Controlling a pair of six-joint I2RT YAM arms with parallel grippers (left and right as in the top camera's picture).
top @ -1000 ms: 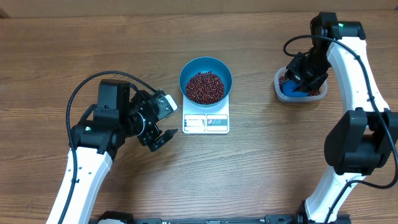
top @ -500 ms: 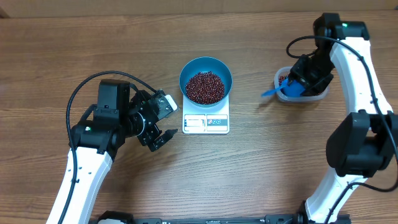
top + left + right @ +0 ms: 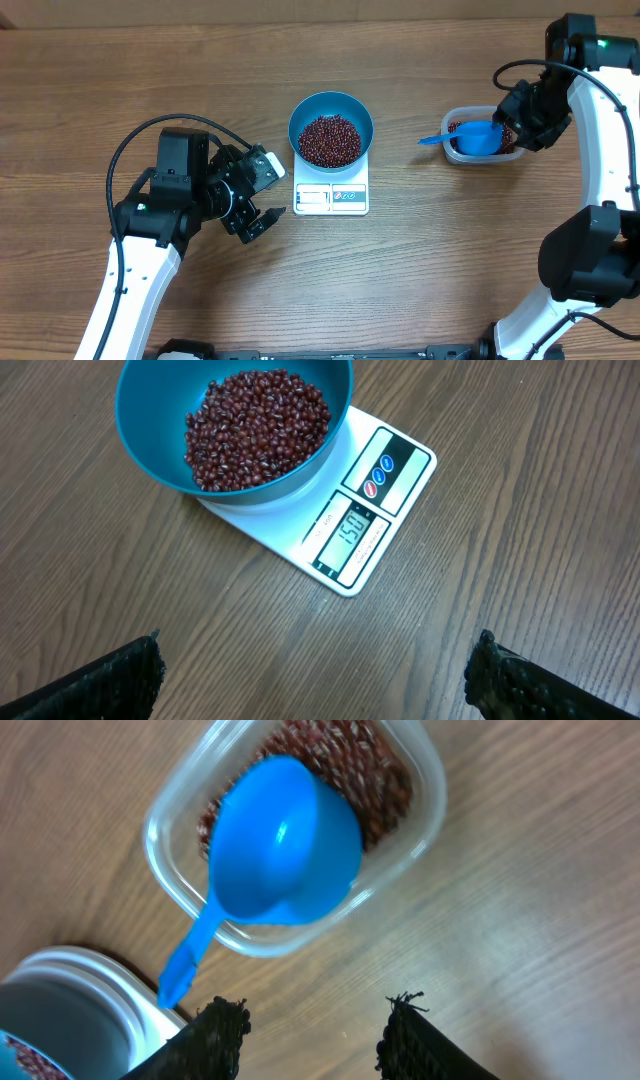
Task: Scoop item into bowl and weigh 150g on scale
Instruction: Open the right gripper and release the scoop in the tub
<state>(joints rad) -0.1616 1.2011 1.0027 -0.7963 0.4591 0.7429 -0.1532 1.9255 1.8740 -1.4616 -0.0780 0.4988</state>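
Observation:
The teal bowl stands on the white scale, filled with the red-brown beans. In the left wrist view the bowl holds the beans, and the scale shows 150 on its display. My left gripper is open and empty over bare table, left of the scale. A blue scoop lies in the clear tub on more beans, its handle sticking out over the rim. My right gripper is open and empty.
The clear tub sits at the right of the table with the scoop pointing left toward the scale. My right gripper hovers at the tub's right side. Black cables loop over both arms.
My right gripper has opened, let go of the scoop and drawn back to the right. The scoop now rests in the tub with its handle out to the left. The left arm has not moved.

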